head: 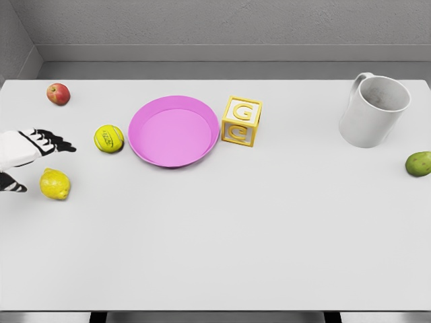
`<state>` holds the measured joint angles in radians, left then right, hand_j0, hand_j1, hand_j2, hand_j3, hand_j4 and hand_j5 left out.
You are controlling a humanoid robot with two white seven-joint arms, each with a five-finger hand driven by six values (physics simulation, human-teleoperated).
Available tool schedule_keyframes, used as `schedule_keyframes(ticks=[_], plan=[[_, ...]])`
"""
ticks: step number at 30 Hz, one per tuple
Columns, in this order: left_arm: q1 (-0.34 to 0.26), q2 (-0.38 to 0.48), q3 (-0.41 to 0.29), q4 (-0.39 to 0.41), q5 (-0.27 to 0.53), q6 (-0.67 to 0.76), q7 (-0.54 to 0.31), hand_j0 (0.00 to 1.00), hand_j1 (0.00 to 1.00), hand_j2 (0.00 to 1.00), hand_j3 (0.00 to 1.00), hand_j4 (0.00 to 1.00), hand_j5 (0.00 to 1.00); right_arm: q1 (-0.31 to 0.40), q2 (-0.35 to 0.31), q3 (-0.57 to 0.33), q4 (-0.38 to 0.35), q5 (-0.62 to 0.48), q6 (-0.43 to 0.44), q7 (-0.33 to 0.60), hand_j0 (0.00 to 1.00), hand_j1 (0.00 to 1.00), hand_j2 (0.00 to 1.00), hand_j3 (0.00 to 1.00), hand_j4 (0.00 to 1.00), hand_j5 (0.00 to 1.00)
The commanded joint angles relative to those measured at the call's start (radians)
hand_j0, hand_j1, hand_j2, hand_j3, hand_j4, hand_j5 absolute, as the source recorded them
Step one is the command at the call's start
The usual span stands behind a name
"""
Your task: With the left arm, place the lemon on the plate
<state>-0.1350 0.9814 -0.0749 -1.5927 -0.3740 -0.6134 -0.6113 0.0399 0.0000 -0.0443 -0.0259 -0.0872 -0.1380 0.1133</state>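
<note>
Head view, taken from above the white table (215, 235): the left hand (30, 151) was seen entering at the left edge, its dark fingers (57, 142) extended and spread, with nothing held in them. The thumb side was shown only as a dark tip lower down at the picture's edge. The lemon (55, 184) was found lying on the table just below and slightly right of the hand, close to it but not enclosed by it; whether it was touched could not be told. Further right, a yellow tennis ball (108, 138) was placed near the fingertips, and beyond it the pink plate (145, 156) stood with nothing in it. A red apple (58, 93) was set at the far left corner, a yellow letter block (241, 121) just beside the plate's right rim, a white mug (372, 111) and a green fruit (418, 163) well apart at the right. The right hand was not shown. The task was judged to be at its start: the grasp, the carry and the release onto the plate were all left to do
</note>
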Motion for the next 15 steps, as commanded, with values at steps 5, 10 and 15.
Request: schedule_keyframes(ticks=[5,10,15], plan=[[-0.002,-0.009,-0.042,-0.007,-0.065,0.003,0.000,1.00,1.00,1.00,1.00,1.00,1.00,0.000,0.000,0.000,0.000,0.000,0.000,0.000,1.00,1.00,1.00,1.00,1.00,1.00],[-0.003,-0.007,-0.037,-0.001,-0.111,0.003,0.000,1.00,1.00,1.00,1.00,1.00,1.00,0.000,0.000,0.000,0.000,0.000,0.000,0.000,1.00,1.00,1.00,1.00,1.00,1.00],[-0.012,-0.082,-0.029,0.028,-0.233,0.003,0.000,1.00,1.00,1.00,1.00,1.00,1.00,0.000,0.000,0.000,0.000,0.000,0.000,0.000,1.00,1.00,1.00,1.00,1.00,1.00]])
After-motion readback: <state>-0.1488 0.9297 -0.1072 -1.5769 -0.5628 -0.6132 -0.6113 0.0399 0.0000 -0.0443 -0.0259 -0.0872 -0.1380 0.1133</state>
